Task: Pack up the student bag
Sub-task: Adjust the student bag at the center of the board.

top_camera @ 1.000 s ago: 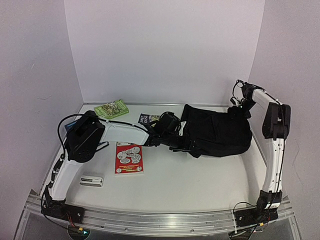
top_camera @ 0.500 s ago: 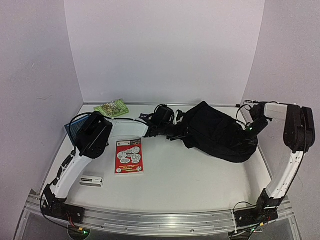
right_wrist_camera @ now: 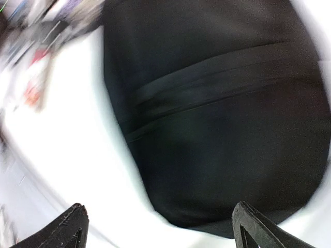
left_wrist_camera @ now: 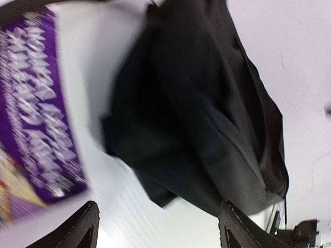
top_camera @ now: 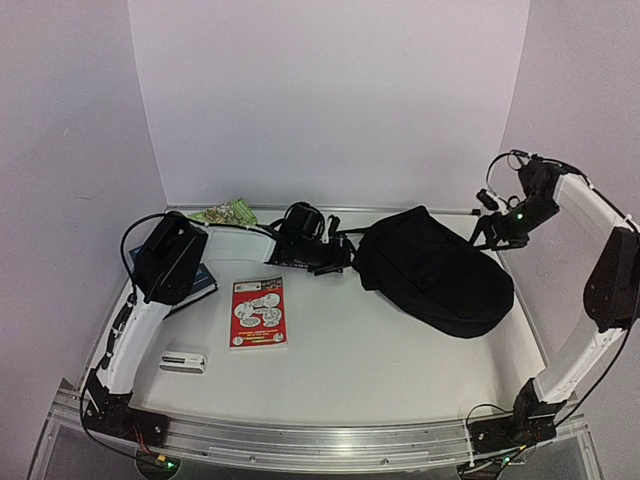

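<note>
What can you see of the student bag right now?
The student bag is a large, rounded black backpack of soft fabric, lying flat on the table toward its right side, slanting from far left to near right. A stitched band or zip crosses it. The left pincer and right pincer are open, gripping nothing.

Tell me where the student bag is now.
In the top view the student bag lies on the right half of the table, just right of the left gripper, with the right gripper hovering near its far right edge.
</note>
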Tool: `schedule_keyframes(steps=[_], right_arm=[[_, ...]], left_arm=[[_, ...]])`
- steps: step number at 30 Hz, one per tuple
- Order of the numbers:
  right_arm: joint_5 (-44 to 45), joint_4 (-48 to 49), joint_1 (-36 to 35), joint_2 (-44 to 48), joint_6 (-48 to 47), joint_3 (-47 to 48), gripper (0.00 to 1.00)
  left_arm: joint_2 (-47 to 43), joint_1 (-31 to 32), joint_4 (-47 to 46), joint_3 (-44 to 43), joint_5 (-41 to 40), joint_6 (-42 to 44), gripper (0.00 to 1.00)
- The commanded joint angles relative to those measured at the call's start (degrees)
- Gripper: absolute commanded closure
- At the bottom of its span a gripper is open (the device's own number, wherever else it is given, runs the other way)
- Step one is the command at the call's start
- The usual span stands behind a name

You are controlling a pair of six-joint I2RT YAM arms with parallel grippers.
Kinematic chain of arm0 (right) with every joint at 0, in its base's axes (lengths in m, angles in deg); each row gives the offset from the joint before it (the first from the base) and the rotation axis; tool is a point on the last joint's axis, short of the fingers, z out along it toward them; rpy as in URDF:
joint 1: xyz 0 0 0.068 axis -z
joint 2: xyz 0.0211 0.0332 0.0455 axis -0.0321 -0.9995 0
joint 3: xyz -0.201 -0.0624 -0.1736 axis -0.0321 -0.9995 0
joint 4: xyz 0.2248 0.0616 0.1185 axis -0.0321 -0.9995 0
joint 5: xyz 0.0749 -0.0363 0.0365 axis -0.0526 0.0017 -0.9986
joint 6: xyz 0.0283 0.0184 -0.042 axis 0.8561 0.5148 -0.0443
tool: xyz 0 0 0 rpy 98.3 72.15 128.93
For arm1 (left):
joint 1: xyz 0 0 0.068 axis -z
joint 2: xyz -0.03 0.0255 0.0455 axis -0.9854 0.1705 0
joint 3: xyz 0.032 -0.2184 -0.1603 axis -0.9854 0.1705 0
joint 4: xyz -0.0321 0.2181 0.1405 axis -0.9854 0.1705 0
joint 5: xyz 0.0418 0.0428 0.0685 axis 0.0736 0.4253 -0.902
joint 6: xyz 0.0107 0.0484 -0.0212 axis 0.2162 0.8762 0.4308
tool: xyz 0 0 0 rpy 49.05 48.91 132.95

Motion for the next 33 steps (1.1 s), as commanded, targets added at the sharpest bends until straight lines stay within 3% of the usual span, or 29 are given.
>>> schedule_keyframes(steps=[1, 8, 10, 14, 23, 27, 29, 33], right_arm=[[15.3, 5.9, 3.5, -12.4, 2.1, 6.9, 0.02], [17.2, 6.9, 4.9, -27.9, 2.2, 16.4, 0.02], [17.2, 6.8, 5.0, -29.4, 1.7, 16.1, 0.02], [13.9, 6.5, 5.1, -29.2, 1.1, 11.0, 0.02], [-5.0, 0.6, 4.1, -18.6, -0.5, -10.0, 0.02], [-10.3, -3.0, -2.3, -11.1, -2.9, -16.8, 0.02], [-12.4, -4.6, -7.7, -6.8, -3.6, -18.0, 0.02], [-12.9, -5.5, -9.1, -1.8, -2.5, -14.4, 0.02]], left_arm=[[-8.3, 5.5, -1.8, 3.4, -1.8, 2.5, 0.2], [-9.0, 8.2, -2.4, 7.5, -0.3, 1.6, 0.14], [-8.8, 8.7, -4.0, 8.6, 1.2, 0.2, 0.06], [-7.7, 9.2, -8.1, 10.9, 3.2, -2.6, 0.04], [-5.5, 9.1, -11.1, 9.8, 3.5, -4.4, 0.06], [-4.6, 8.8, -9.7, 7.8, 3.3, -4.1, 0.06], [-4.8, 8.3, -9.4, 8.0, 3.4, -4.2, 0.06], [-7.4, 7.1, -9.2, 11.7, 1.8, -5.2, 0.07]])
